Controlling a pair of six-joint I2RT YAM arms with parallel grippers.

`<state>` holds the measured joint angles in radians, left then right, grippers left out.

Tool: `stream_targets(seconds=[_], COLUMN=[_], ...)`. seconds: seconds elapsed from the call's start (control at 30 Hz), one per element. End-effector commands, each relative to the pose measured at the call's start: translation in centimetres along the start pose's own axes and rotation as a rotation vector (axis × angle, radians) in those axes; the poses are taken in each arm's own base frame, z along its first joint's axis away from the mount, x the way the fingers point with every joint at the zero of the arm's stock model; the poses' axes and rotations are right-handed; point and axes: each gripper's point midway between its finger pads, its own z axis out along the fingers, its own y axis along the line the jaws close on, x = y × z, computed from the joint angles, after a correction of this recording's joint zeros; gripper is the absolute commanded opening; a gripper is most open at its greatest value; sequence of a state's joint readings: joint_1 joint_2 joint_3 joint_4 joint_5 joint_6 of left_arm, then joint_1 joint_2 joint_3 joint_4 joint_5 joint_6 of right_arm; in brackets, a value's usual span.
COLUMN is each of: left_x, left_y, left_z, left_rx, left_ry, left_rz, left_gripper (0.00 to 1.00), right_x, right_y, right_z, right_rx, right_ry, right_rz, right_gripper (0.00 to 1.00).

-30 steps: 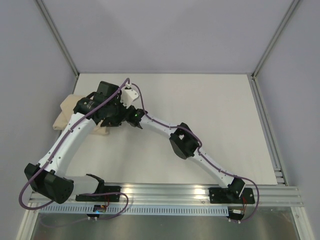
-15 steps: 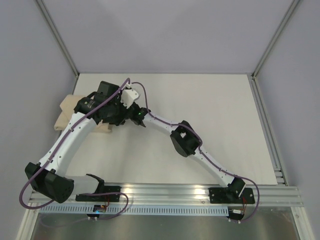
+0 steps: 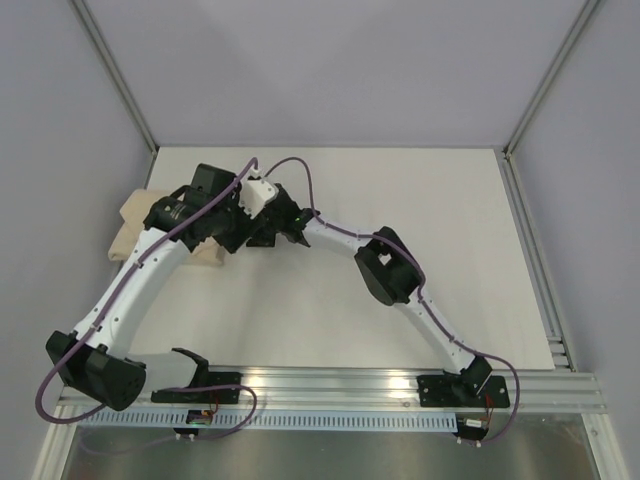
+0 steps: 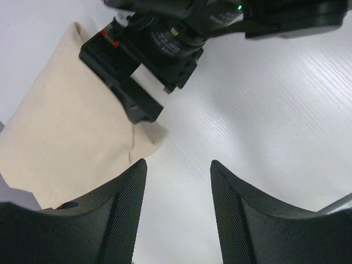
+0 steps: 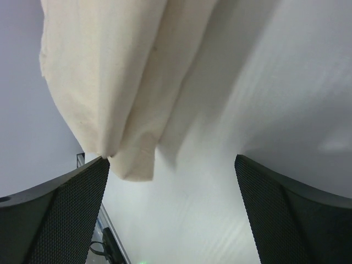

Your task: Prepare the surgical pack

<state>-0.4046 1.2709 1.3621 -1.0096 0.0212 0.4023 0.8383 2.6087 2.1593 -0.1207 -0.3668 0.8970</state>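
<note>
The surgical pack shows as a folded beige cloth bundle (image 3: pixel 130 226) at the table's left edge, partly hidden under the left arm in the top view. In the right wrist view the bundle (image 5: pixel 110 71) fills the upper left, and a loose corner of it hangs just beyond my right gripper (image 5: pixel 170 162). That gripper is wide open with only table between its fingers. My left gripper (image 4: pixel 179 165) hovers open over bare table, right of the cloth (image 4: pixel 66 126). The right gripper's black body (image 4: pixel 148 55) lies just ahead of it, against the cloth's edge.
The white table (image 3: pixel 430 230) stretches to the right of the arms. A metal rail (image 3: pixel 350 385) runs along the near edge and frame posts (image 3: pixel 115 75) stand at the back corners. Grey walls close in on the left, back and right.
My right gripper has opened wide, letting go of the cloth corner, and its arm has drawn back to the right. The left arm has hardly moved.
</note>
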Motion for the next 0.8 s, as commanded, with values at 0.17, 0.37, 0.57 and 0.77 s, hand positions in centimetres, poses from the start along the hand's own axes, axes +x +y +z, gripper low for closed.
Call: stream_targets(seconds=[0.17,0.37,0.57,0.77], left_x=[0.1,2.4,5.2,11.8], left_y=[0.2,-2.6,-3.1,-2.5], left_z=[-4.5,-5.5,-6.8,-4.6], left_rx=[-0.060,0.022,-0.046,-0.200], left_ry=[-0.095,-0.107,-0.149,-0.038], left_rz=[0.033,0.003,0.023,0.054], left_gripper=[0.61,0.64,0.67,0.84], right_x=[-3.7,-3.1,-2.8,-2.6], right_y=[0.3,-2.7,-8.2,-15.4], right_z=[-9.1,-13.8,-20.4,-32.3], right_rx=[0.099,0.168,0.308,0.569], right_ry=[-0.099,-0.065,-0.112,-0.288], right_rz=[-0.082,-0.075,-0.053,-0.078], right_gripper=[1.00,1.00,1.00,1.00])
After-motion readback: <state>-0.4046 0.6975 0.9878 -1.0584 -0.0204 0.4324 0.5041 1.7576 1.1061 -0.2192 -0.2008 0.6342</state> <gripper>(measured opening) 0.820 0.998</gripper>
